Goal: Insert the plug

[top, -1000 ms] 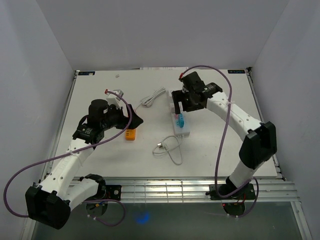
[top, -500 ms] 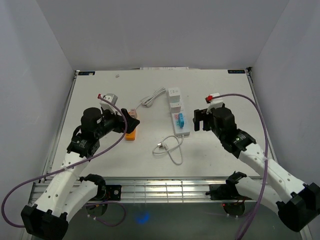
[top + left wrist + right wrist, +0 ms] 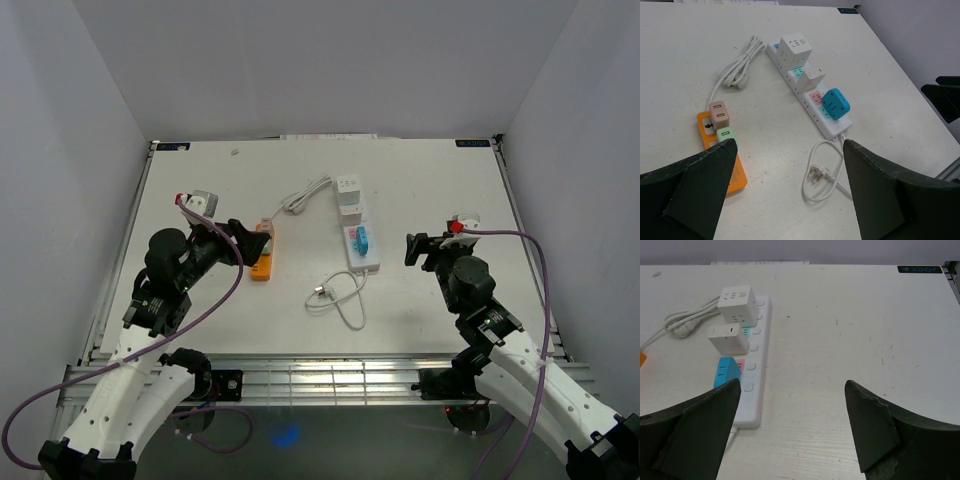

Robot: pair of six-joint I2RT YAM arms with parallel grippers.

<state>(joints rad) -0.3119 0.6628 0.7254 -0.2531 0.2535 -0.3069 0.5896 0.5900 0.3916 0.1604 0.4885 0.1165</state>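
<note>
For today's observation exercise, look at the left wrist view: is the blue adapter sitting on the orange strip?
No: the blue adapter sits on the white strip, apart from the orange strip.

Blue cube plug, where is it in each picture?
Top external: the blue cube is in the middle of the picture, on the near half of the white strip.
Left wrist: the blue cube is right of centre, near the white strip's closer end.
Right wrist: the blue cube is at the left, on the white strip.
Shared landmark: the white strip under it.
</note>
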